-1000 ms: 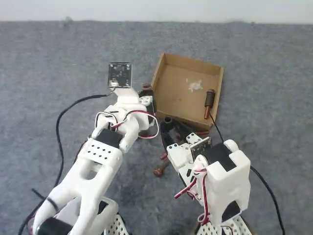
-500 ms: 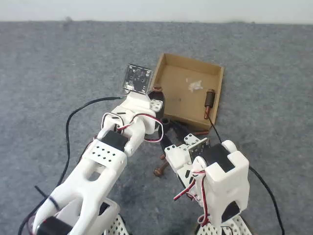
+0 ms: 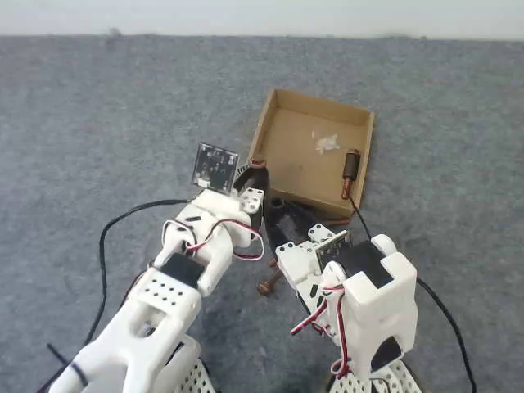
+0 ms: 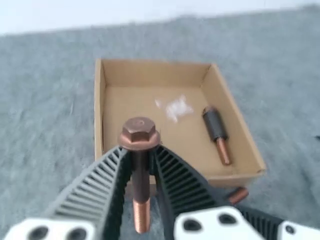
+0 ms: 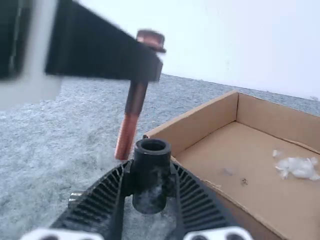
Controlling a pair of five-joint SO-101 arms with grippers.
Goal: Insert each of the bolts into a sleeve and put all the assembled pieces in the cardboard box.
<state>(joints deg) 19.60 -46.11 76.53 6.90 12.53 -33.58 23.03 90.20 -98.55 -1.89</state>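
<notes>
The left gripper (image 4: 140,152) holds a copper-coloured bolt (image 4: 139,150) by its shank, the ribbed fingers (image 4: 102,182) closed on it just under the hexagonal head, with the threaded end pointing down. The right gripper (image 5: 150,175) has its fingers (image 5: 100,210) closed around a black sleeve (image 5: 150,170), which stands upright with its open mouth facing up. In the right wrist view the bolt's tip hangs close beside the sleeve's rim and is not inside the bore. In the high view both grippers meet just outside the near left corner of the cardboard box (image 3: 266,123), above the grey carpeted desk (image 3: 98,106). The box lies open, and inside it, along the right wall, rests one assembled piece (image 3: 350,172), a bolt pushed through a dark sleeve so that its copper end sticks out. A small white scrap (image 3: 327,144) lies near the middle of the box floor, well apart from that piece. A loose bolt (image 3: 267,286) lies on the desk between the two arms, near the right arm's wrist.
</notes>
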